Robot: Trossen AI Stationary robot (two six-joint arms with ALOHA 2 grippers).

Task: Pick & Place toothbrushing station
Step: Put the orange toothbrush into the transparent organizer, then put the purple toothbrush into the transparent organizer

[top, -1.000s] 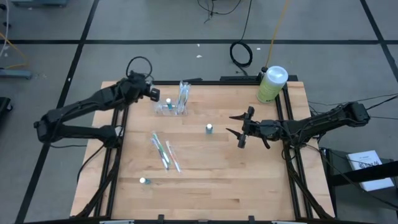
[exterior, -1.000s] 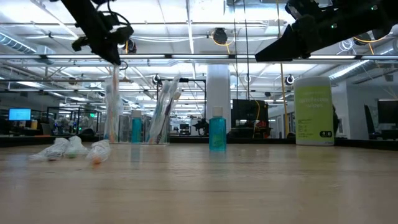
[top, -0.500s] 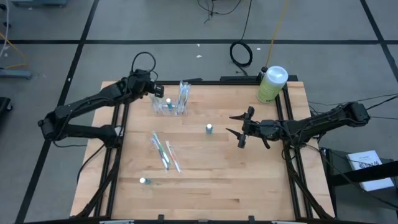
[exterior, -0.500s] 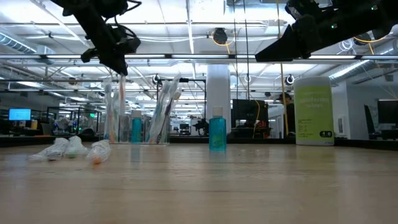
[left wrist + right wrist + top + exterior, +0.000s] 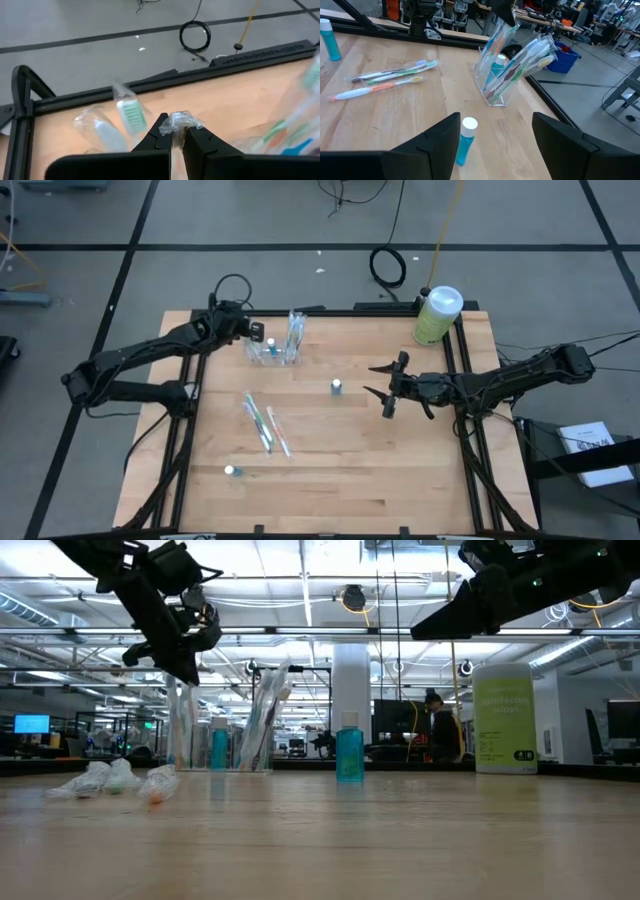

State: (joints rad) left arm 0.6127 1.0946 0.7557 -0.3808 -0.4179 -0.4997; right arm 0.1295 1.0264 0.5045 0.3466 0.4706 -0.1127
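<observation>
The toothbrushing station [image 5: 279, 349], a clear holder with toothbrushes and a small blue bottle in it, stands at the table's far left; the low view [image 5: 226, 740] and right wrist view [image 5: 512, 65] show it too. My left gripper [image 5: 253, 331] hangs just above its left end, shut on a wrapped toothbrush [image 5: 185, 725] that reaches down into the holder. My right gripper [image 5: 386, 389] waits open at the table's right side, with nothing between its fingers. Three wrapped toothbrushes [image 5: 264, 424] lie flat on the table. My left gripper pinches the crumpled top end of the toothbrush's clear wrapper [image 5: 179, 121] between its two fingertips. The fingers come slanting down from the table's left. The toothbrush hangs nearly upright below them, its lower part inside the station's left end [image 5: 490, 82].
A small blue bottle [image 5: 337, 387] stands mid-table, just ahead of my right gripper [image 5: 495, 145]. Another small bottle [image 5: 231, 471] stands near the front left. A large green bottle with white cap [image 5: 437, 315] stands at the far right corner. Free room is at the front right.
My left gripper has sunk toward the station, staying shut on the wrapped toothbrush, which has gone deeper into the holder's left end. The right arm has kept still.
</observation>
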